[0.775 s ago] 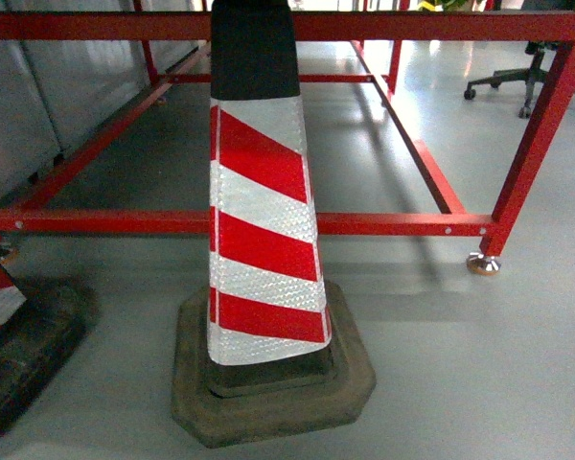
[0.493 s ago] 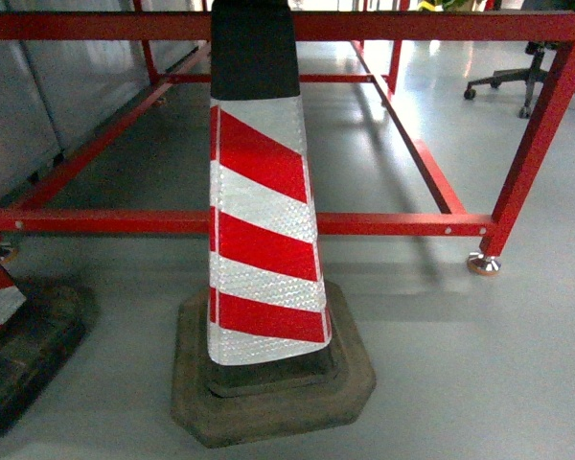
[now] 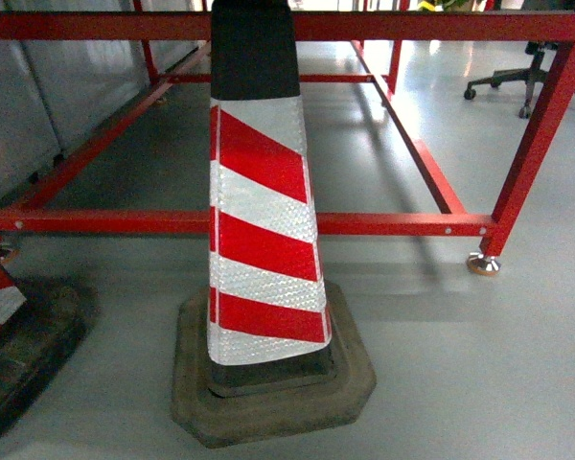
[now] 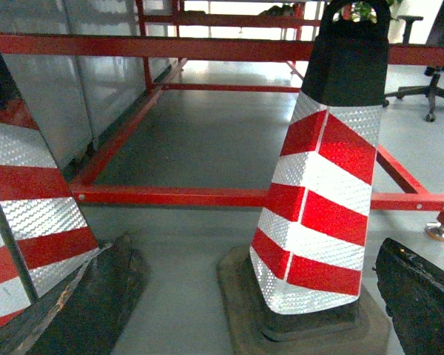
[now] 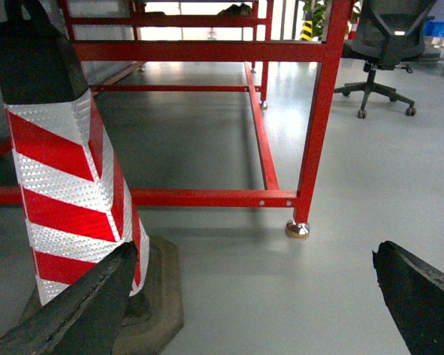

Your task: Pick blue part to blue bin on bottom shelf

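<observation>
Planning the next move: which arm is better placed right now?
Neither yet: left gripper and right gripper both hang open and empty, facing a striped traffic cone and red frame.

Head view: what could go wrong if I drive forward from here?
The striped cone stands close ahead; driving forward would likely hit it. Behind it, the red frame's low rail blocks the floor. A second cone sits at the left edge, so a left turn may clip it.
</observation>
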